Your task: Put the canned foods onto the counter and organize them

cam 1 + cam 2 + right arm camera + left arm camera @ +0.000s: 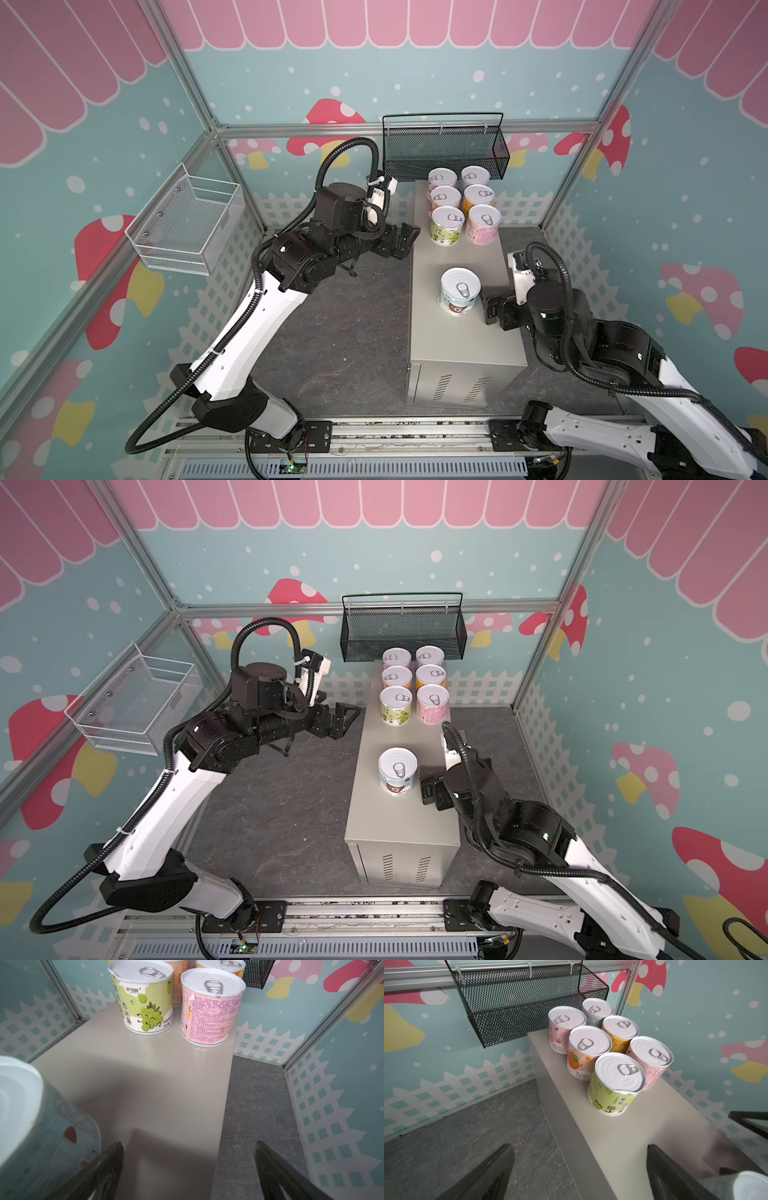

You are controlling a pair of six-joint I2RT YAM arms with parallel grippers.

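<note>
Standing lengthwise on the dark stone-look tabletop [332, 332], the counter [457, 345] shows its vent slits on the near end, and its flat top carries 7 upright cans with their pull-tab lids up.

Nearest on that top is the white-blue can [458, 291], alone around mid-length and well apart from the others. The right gripper [490, 309] sits low over the counter's right side, just beside this can. Its jaws are spread wide with nothing between them. In the right wrist view the can [31, 1126] lies outside the gap, next to 1 finger [108, 1159]; whether they touch cannot be told.

Farther along, the left gripper [409, 243] reaches to the counter's left edge. It too is spread wide and empty, with only tabletop and counter showing between its fingers in the left wrist view.

Beyond it, the block of 6 cans [461, 201] fills the far end in 2 columns of 3, packed close. The green can [447, 226] and the pink can [483, 224] form the front pair. The orange can [445, 198] and the yellow can [478, 198] stand behind them, then 2 paler ones.

On the back wall, the black mesh basket [444, 153] hangs above the far cans. A white wire basket [187, 224] is fixed to the left wall.
</note>
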